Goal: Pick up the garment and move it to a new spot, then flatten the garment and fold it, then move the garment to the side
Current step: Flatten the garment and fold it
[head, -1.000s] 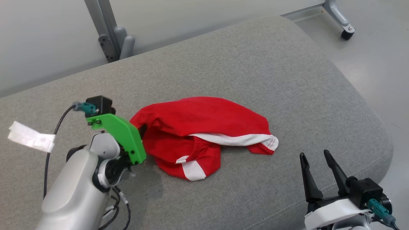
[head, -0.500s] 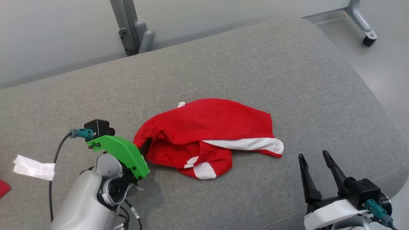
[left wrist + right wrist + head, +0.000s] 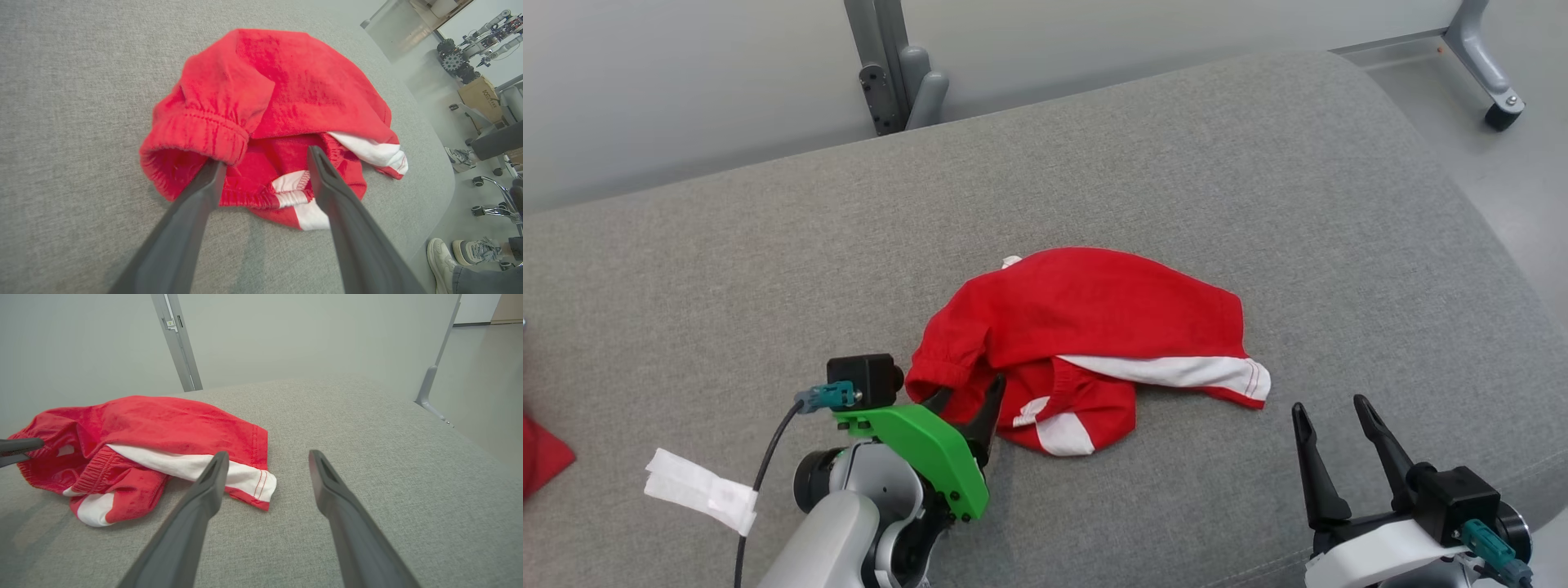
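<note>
The left claw [image 3: 970, 388], shut at the red garment's [image 3: 1094, 318] edge a second ago, now stands wide open and grips nothing. Its fingers straddle the waistband at the garment's 8 o'clock side, mid-bench [image 3: 768, 269]. The right claw [image 3: 1329, 403] hovers open and empty at 4 o'clock.

Garment [image 3: 1094, 318] mid-cushion [image 3: 768, 245], left gripper [image 3: 970, 389] at its left edge, right gripper [image 3: 1328, 404] apart at right

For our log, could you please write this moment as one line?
left end effector: open, tips at garment edge | right end effector: open, clear | garment: crumpled on cushion
</note>
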Motion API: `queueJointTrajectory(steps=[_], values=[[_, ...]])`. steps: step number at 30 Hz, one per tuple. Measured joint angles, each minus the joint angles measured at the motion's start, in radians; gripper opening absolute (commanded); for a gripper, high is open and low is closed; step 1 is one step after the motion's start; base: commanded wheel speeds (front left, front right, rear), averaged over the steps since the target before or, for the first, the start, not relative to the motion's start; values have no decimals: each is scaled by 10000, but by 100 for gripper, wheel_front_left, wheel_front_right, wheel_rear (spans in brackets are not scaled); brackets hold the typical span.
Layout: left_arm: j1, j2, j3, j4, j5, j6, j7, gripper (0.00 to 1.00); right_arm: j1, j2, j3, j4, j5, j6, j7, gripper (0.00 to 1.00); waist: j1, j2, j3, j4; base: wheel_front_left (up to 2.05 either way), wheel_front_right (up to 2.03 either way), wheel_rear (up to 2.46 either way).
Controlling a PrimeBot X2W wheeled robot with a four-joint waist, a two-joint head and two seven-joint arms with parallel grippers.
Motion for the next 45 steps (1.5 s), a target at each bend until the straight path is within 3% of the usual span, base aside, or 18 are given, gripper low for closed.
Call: queueJointTrajectory(steps=[4, 10, 24, 30, 38, 45], values=[[11, 48, -211, -104, 477, 332, -211, 100, -12, 2, -2, -13, 0, 0, 0, 100, 0, 0, 102, 52, 0, 0, 0], [-135, 134, 15, -10, 522, 497, -512, 100, -133, 2, 48, -15, 6, 0, 0, 100, 0, 0, 205, -19, 0, 0, 0], [-977, 1168, -690, 1480, 1965, 23, -1434, 100, -218, 6, 6, 25, 224, 0, 0, 100, 0, 0, 264, -436, 0, 0, 0], [-409, 1701, -663, 673, 2199, 376, -1592, 100, 48, 2, -194, -13, 247, 0, 0, 100, 0, 0, 135, -470, 0, 0, 0], [808, 2270, -807, -1381, 2608, 1298, -1517, 100, 154, 4, -265, -84, 184, 0, 0, 100, 0, 0, -16, -290, 0, 0, 0], [1252, 2046, -1273, -2383, 2688, 1513, -1020, 100, 24, 0, -173, -128, 186, 0, 0, 100, 0, 0, 105, -173, 0, 0, 0]])
